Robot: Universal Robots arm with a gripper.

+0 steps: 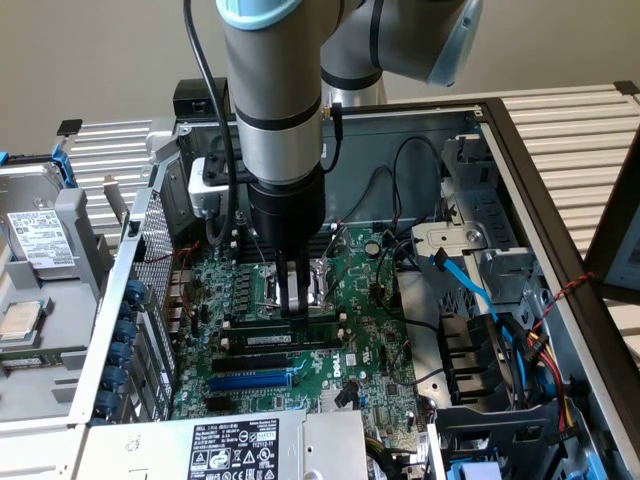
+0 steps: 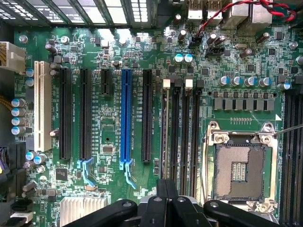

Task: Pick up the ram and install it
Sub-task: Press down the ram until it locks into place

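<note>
The robot arm reaches down into an open computer case [image 1: 520, 160], and its end effector [image 1: 295, 290] stands straight above the motherboard [image 1: 300, 370]. The two dark fingers [image 1: 290, 285] are pressed close together, with almost no gap between them. Their tips come down to the row of memory slots [image 1: 280, 335], just beside the CPU socket [image 1: 295, 280], on the side toward the blue slot [image 1: 250, 380].

The ram [image 1: 272, 338] lies along one of these memory slots, a long thin stick with a white label strip, directly under the fingertips. From these pictures I cannot tell for sure if the fingers pinch its upper edge or only touch it. I also cannot tell if it is fully seated.

In the wrist view the end effector [image 2: 166, 201] shows as black closed fingers, and their tips meet over the narrow edge of the ram [image 2: 165, 137] in the memory slots [image 2: 182, 137]. The open CPU socket [image 2: 239, 165] with its metal frame is just beside these slots. On the other side of the slots come a black expansion slot [image 2: 147, 116], then the blue slot [image 2: 126, 118], and farther away a white slot [image 2: 42, 106].

In the exterior view, a blue cable [image 1: 470, 290] and a bundle of coloured wires [image 1: 540, 350] lie well apart from the socket, toward the exterior view's right.
</note>
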